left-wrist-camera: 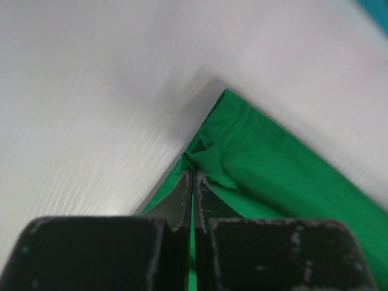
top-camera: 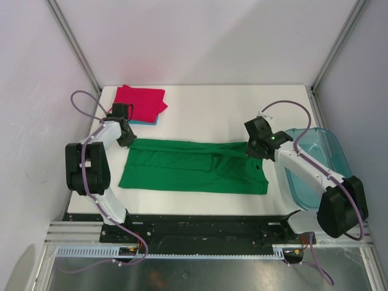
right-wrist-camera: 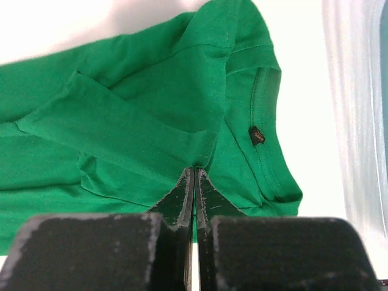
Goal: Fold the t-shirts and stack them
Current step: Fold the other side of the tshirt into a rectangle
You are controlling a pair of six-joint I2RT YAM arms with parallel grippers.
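Observation:
The green t-shirt (top-camera: 191,165) lies folded lengthwise into a long strip across the table's middle. My left gripper (top-camera: 127,138) is shut on its far-left corner; in the left wrist view (left-wrist-camera: 193,172) the cloth (left-wrist-camera: 273,170) bunches at the fingertips. My right gripper (top-camera: 254,147) is shut on the shirt's far-right edge near the collar; the right wrist view (right-wrist-camera: 194,168) shows green cloth (right-wrist-camera: 133,121) pinched at the tips and the neck label (right-wrist-camera: 257,135). The magenta-red t-shirt (top-camera: 140,101) lies folded at the back left on a light blue t-shirt (top-camera: 148,121), of which only an edge shows.
A translucent blue-green plastic bin (top-camera: 330,151) stands at the right edge of the table, close beside my right arm. The white table (top-camera: 224,109) ends at grey walls at the back and sides.

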